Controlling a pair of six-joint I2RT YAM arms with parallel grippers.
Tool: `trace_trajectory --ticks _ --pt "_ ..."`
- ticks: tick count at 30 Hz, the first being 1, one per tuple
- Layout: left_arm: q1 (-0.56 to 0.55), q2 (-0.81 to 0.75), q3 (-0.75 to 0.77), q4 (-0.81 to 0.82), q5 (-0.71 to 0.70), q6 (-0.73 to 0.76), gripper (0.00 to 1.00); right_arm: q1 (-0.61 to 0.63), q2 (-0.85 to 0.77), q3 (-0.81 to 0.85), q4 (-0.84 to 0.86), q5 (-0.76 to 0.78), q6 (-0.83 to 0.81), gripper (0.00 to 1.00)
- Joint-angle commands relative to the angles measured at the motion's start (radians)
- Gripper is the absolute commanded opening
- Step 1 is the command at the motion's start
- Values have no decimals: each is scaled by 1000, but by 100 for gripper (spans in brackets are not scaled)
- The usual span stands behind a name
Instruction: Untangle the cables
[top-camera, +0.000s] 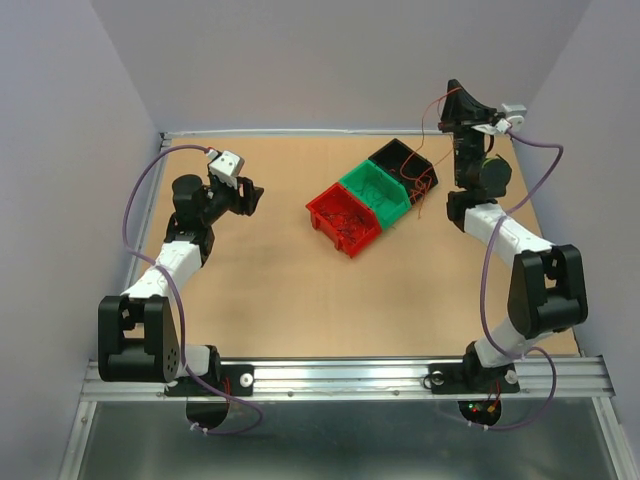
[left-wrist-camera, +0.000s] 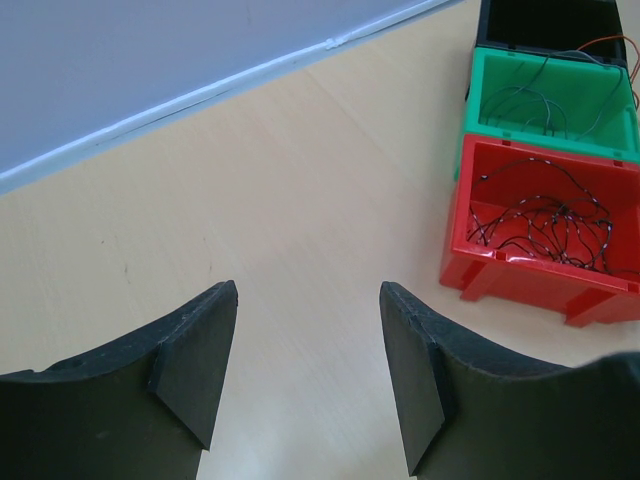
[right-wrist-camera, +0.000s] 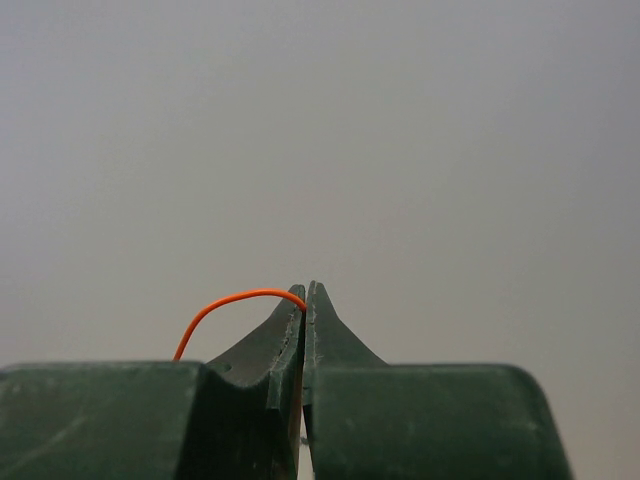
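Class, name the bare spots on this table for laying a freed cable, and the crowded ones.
Free: the table between the left tool and the red bin, and its near middle. Crowded: beside the black bin, where cables trail to the right tool.

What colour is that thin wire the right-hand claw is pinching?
Orange. The wire shows best in the right wrist view, pinched in the right gripper.

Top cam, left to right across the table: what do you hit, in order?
In order: left gripper, open → red bin → green bin → black bin → right gripper, raised and shut on an orange wire.
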Motion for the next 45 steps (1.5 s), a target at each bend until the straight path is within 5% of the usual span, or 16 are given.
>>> trace_trajectory --ticks 1,29,45 --pt "4 -11 48 30 20 10 70 -7 21 95 34 -21 36 0" --pt "4 -11 48 27 23 8 70 -102 357 449 -195 -214 327 1" --pt "1 -13 48 25 25 10 70 -96 543 712 -343 -527 482 1"
